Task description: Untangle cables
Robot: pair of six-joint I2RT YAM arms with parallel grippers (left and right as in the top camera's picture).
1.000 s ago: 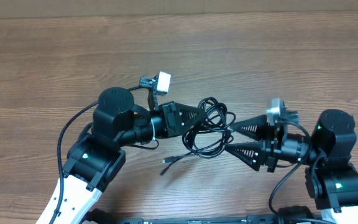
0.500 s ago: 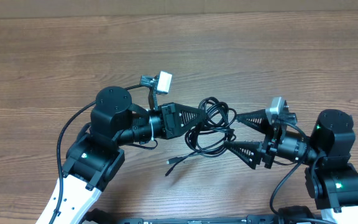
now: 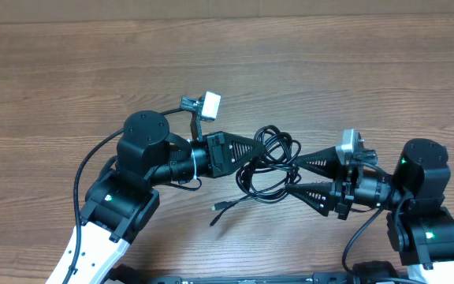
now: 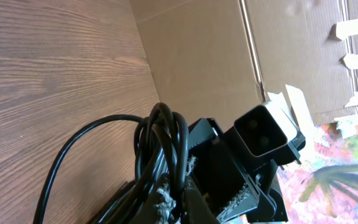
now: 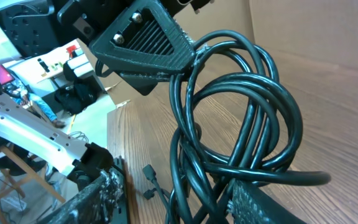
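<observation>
Nearest the robot's base, we note a loose plug end (image 3: 219, 207) hanging above the table (image 3: 353, 71), between the two arms. Its tail runs up toward 1 o'clock into the main tangle.

Next out, the two tools face each other along the 9-to-3 line.
- **Left gripper** (image 3: 255, 149): it enters from 9 o'clock and is clamped fast on the cables (image 3: 273, 158) at their left edge. The right wrist view shows one ribbed finger (image 5: 145, 40) pressed against the top loops.
- **Right gripper** (image 3: 295, 175): it enters from 3 o'clock with its jaws standing apart. One finger lies on the 12 o'clock side and the other on the 6 o'clock side of the right-hand loops. We see strands passing between the jaws, but the jaws have not closed on them.

The cables are bunched in several overlapping loops in the gap between the tools, held up off the wood at the left end. The long axis of the bunch runs roughly 12 to 6, square across the line joining the grippers.

In our judgement the coming move turns on this layout. The left side is anchored and the right tool is the free one, with the loops directly at its 9 o'clock. If it closes and draws toward 3 o'clock, that should open the coil. The risk is that it takes several strands at once and tightens the knot.

Farthest out, at 12 o'clock, a cardboard wall (image 3: 211, 8) bounds the table.
</observation>
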